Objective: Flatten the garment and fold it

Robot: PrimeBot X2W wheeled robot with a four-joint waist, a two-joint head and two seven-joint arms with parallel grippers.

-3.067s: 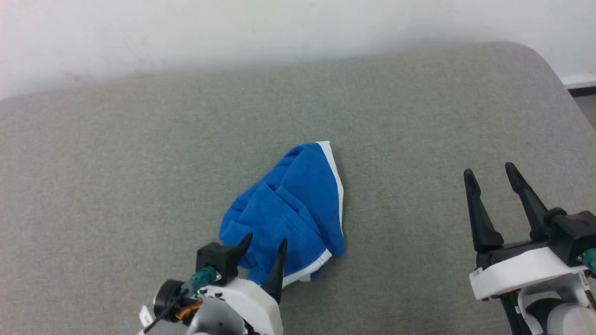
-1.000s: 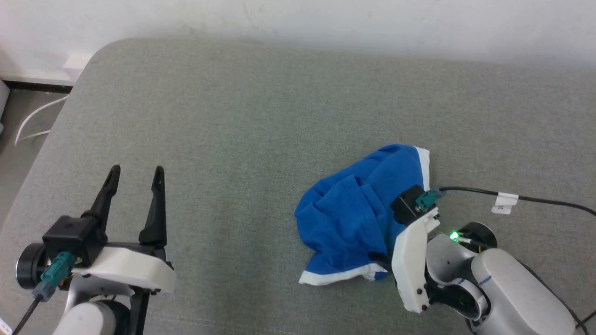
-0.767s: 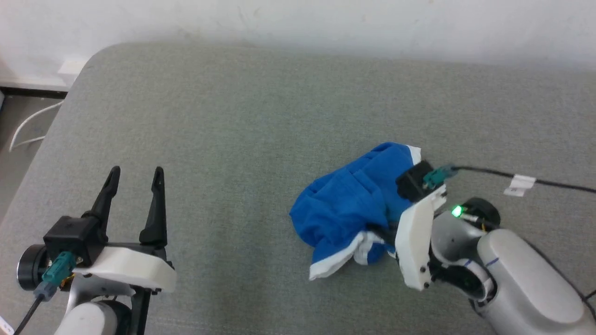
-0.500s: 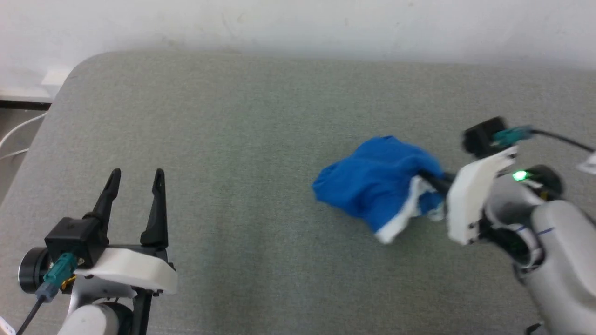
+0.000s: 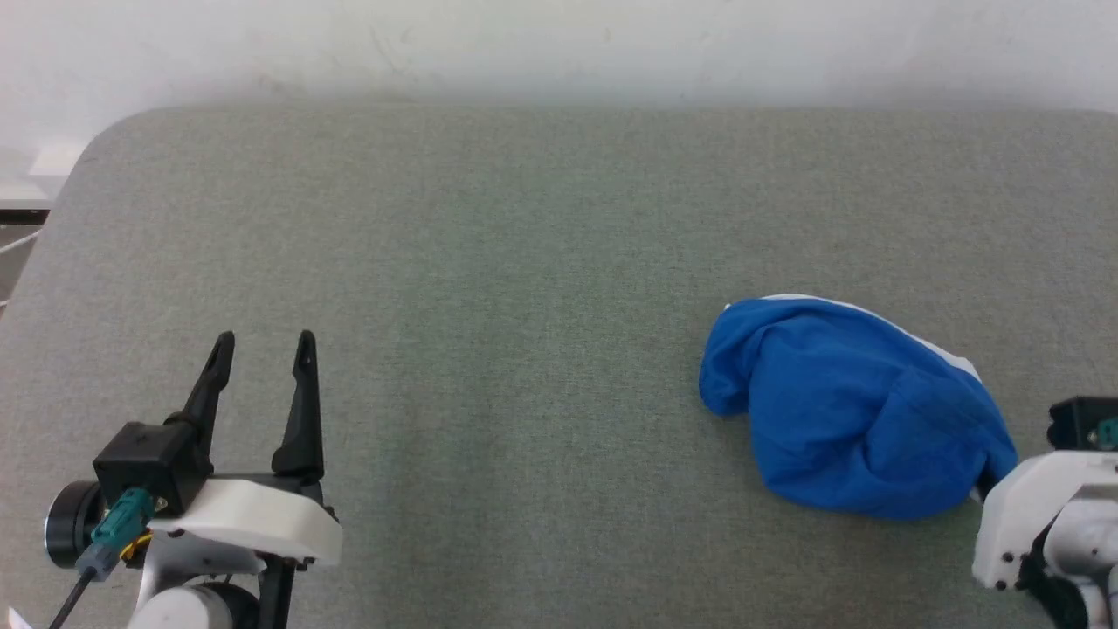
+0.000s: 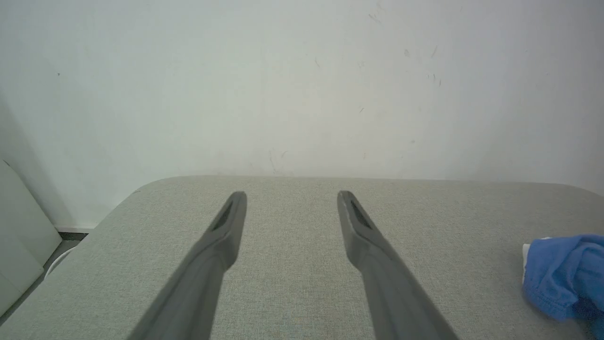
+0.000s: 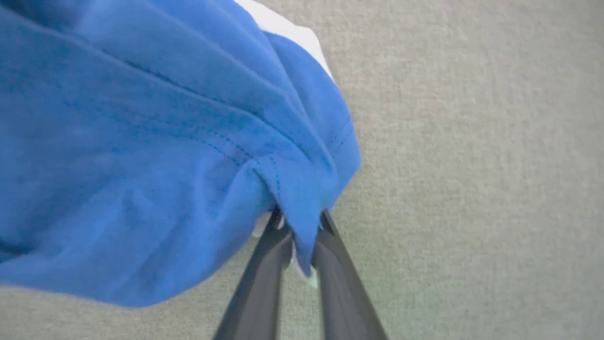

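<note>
The garment, bright blue with a white trim band along its far edge, lies bunched in a rounded heap on the grey padded surface at the right. My right gripper is shut on a fold of its edge, blue cloth and a bit of white pinched between the two dark fingers. In the head view the white housing of that gripper sits at the heap's near right corner, its fingertips hidden under the cloth. My left gripper stands open far to the left, holding nothing. The left wrist view shows the left gripper and the garment at its right edge.
A white wall runs along the far side of the surface. The surface's rounded left corner drops to the floor, where a white cable end shows. Bare grey fabric spreads between the two grippers.
The head camera has swung. My right gripper has dragged the garment rightward and toward me, turning the heap over so its white band now lies on the far side. The left gripper stayed open but moved.
</note>
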